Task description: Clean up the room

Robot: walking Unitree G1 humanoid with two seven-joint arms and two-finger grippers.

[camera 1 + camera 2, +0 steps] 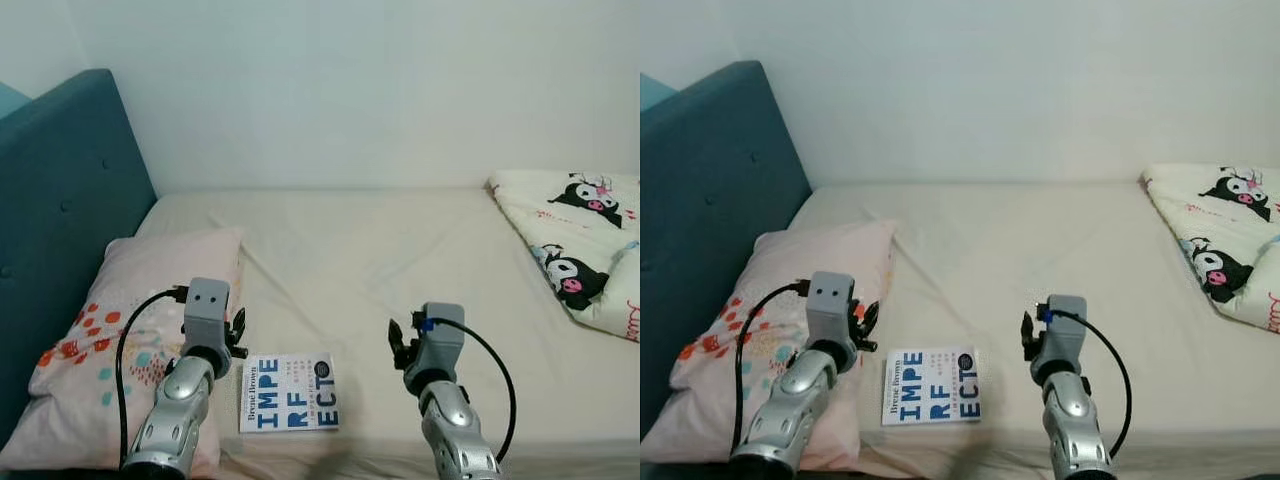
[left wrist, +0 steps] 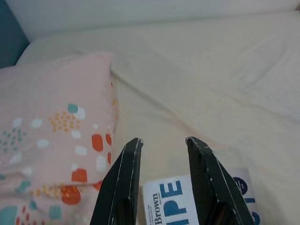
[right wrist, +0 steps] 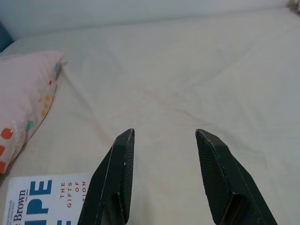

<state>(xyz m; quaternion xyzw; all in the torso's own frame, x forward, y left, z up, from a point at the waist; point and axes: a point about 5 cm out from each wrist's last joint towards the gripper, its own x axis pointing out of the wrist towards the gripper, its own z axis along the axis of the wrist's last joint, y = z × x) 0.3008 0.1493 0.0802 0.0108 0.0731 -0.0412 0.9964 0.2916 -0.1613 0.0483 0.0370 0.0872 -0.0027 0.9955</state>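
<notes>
I have the book [image 1: 289, 393] lying flat on the bed [image 1: 400, 260], near the front edge, white cover up with big blue letters and its spine toward me. It sits at about 6 o'clock in my head view, between my two arms and touched by neither.

My left end effector [image 2: 161, 143] hovers well above the book's far left corner, beside the pillow's edge. Its two black fingers [image 2: 123, 173] are parted by a moderate gap and grip nothing; through the gap I see bare sheet, with the book's top edge below. The left forearm rises from about 7 o'clock, angled forward and slightly inward, wrist block level, a black cable looping off its left side.

My right end effector [image 3: 164, 133] is off to the book's right, at about 5 o'clock, over plain sheet and clear of the cover. Its fingers [image 3: 117, 173] are spread a little wider than the left pair and are empty. That forearm points nearly straight ahead, cable arcing out to its right.

The pink pillow [image 1: 120, 330] with red, orange and teal dots lies at 9 o'clock against the teal headboard [image 1: 60, 210]. A cream blanket [image 1: 580, 240] printed with black cartoon figures is bunched at 2 o'clock, well apart from the book.
</notes>
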